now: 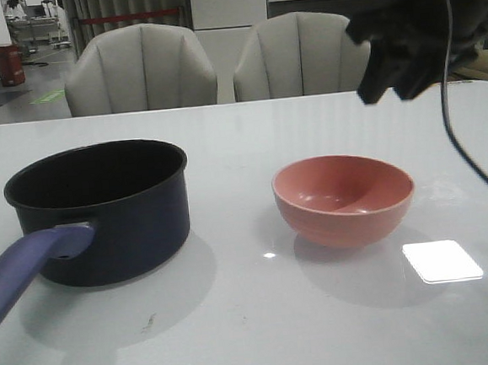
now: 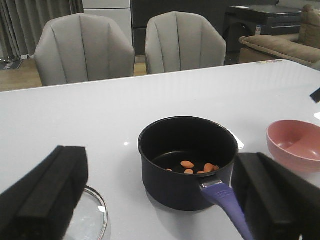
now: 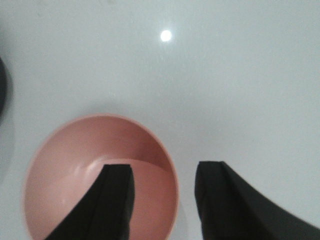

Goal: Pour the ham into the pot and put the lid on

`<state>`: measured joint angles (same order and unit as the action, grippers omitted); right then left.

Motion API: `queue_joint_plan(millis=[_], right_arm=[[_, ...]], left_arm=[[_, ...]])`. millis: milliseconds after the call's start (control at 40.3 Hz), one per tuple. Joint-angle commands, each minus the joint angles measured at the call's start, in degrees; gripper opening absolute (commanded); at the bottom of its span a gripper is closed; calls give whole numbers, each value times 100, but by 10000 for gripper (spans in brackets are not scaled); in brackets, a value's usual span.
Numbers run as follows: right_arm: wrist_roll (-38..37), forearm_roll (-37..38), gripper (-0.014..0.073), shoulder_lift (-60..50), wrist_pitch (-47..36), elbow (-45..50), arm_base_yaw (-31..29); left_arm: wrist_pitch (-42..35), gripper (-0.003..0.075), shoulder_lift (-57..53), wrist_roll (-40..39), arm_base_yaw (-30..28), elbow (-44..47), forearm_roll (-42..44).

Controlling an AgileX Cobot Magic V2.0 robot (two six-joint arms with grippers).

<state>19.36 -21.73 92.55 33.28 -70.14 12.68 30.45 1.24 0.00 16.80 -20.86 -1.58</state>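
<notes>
The dark pot [image 1: 103, 215] with its purple-blue handle [image 1: 22, 267] stands on the left of the white table. Orange-pink ham [image 2: 192, 167] chunks lie on the bottom of the pot [image 2: 187, 187]. The glass lid [image 2: 90, 220] lies flat on the table beside the pot, partly hidden by a finger. My left gripper [image 2: 162, 156] hangs open in front of the pot and holds nothing. The pink bowl [image 1: 343, 198] sits empty at centre right. High above it, my right gripper [image 1: 384, 87] is open, one finger [image 3: 117, 200] over the bowl [image 3: 70, 170] and the other outside its rim.
Two grey chairs [image 1: 139, 68] [image 1: 302, 55] stand behind the table's far edge. A black cable [image 1: 460, 136] hangs from the right arm down the right side. A bright light patch [image 1: 442, 261] lies on the table near the bowl.
</notes>
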Motion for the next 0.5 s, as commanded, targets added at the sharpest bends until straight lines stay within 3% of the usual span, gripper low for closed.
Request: queue_joint_plan(millis=[0, 174, 471], right_arm=[[47, 29, 409, -829, -135, -77, -29], [72, 24, 409, -1948, -427, 342, -29], [72, 19, 409, -3751, -1872, 1862, 219]], left_arm=[[-474, 625, 69, 0, 53, -138, -7], [-474, 625, 69, 0, 53, -138, -7], [-474, 625, 69, 0, 53, -138, -7]])
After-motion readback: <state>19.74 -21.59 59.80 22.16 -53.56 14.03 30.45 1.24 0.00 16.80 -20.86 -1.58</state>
